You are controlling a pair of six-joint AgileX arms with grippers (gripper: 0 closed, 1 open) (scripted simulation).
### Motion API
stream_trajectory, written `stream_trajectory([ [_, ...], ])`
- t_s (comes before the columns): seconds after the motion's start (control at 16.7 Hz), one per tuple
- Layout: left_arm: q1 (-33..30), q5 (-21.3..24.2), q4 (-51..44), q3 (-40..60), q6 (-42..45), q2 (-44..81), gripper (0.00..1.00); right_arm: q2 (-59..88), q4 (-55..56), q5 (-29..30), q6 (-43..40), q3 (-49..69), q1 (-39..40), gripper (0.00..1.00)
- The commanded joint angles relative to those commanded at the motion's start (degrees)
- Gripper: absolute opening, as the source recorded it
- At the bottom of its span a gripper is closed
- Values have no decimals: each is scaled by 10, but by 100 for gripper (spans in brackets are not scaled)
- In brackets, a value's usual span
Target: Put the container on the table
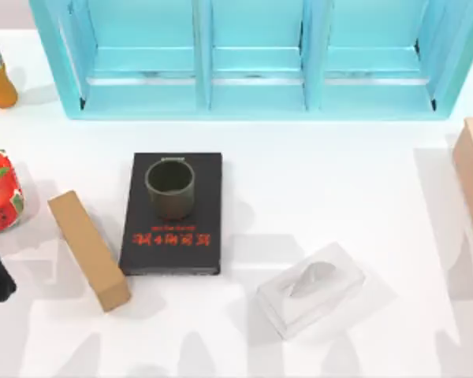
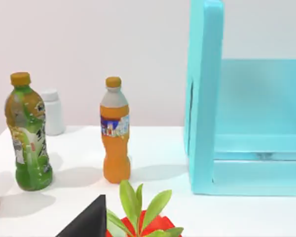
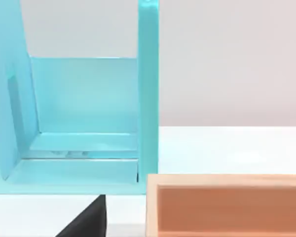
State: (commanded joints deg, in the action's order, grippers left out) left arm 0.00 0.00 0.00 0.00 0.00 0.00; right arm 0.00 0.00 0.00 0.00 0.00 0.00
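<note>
Container still on the book, arms parked at the table edges.

Nearest, a clear tissue box (image 1: 310, 298) and tan block (image 1: 87, 250); beyond them the olive-grey container (image 1: 170, 188) stands upright on the black book (image 1: 172, 214), on the white table (image 1: 339, 197) before the turquoise shelf unit (image 1: 256, 59). Whether either gripper is open, I cannot tell.

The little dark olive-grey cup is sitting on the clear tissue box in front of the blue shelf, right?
Not quite. In the top view, the small dark olive-grey cylindrical cup sits on the flat black book with red lettering, not on the clear tissue box. It is in front of the turquoise shelf unit.
</note>
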Motion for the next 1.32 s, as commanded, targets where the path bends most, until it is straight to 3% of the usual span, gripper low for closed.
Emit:
stream_trajectory([
  [0.36,0,0,0,0,0,0,100,53,-49,1,6,37,22,100],
  [0.66,0,0,0,0,0,0,100,220,-186,8,42,192,93,100],
  [0.96,0,0,0,0,0,0,100,451,-333,18,115,463,190,100],
  [1.32,0,0,0,0,0,0,100,756,-483,36,239,901,314,100],
])
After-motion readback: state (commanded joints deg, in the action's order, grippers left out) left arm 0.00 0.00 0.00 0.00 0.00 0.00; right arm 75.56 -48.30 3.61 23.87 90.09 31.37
